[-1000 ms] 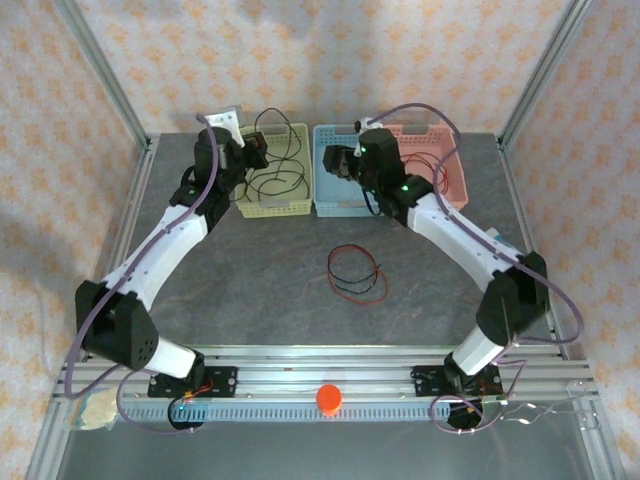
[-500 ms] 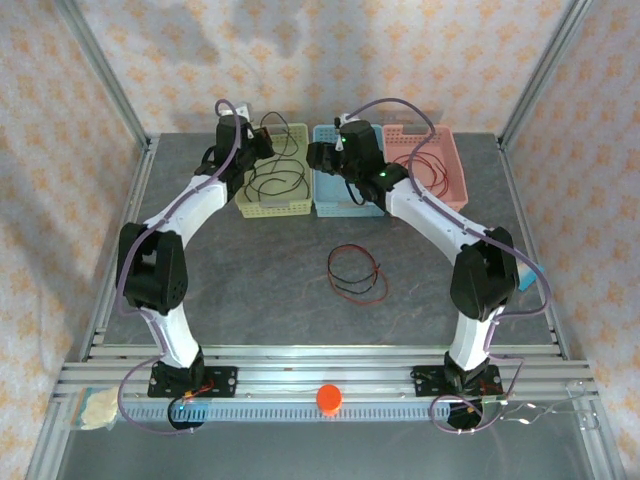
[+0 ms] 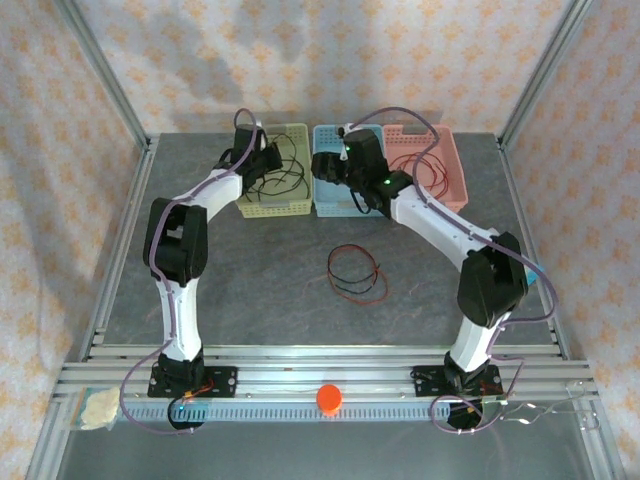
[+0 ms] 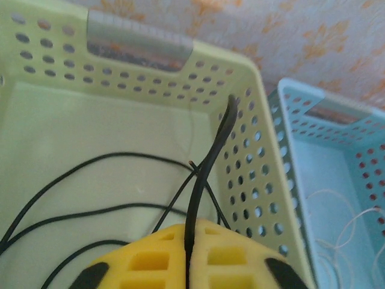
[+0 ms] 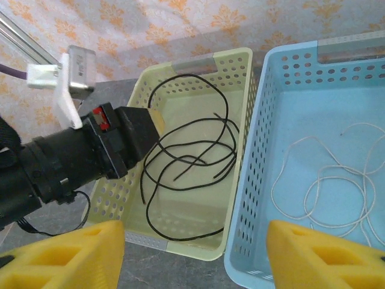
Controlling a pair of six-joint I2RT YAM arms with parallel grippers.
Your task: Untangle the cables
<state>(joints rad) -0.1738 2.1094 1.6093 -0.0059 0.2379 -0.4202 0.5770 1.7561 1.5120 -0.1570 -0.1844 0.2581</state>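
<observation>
Grey tabletop (image 3: 270, 270) across mid frame in top view. Three baskets in a row at upper centre: yellow basket (image 3: 275, 208) left, blue basket (image 3: 330, 207) middle, pink basket (image 3: 452, 172) right. Left fingers (image 4: 144, 265) over yellow basket, pressed almost together, pinching black cable (image 4: 207, 162) in the slit between them. Rest of that cable looped on the basket floor. Right fingers (image 5: 313, 253) above blue basket, spread wide, gripping nothing. White cable (image 5: 325, 179) coiled loose inside blue basket. Red cable (image 3: 425, 165) lying in pink basket. Red-and-black coil (image 3: 331, 268) alone on tabletop, centre frame, well apart from baskets.
</observation>
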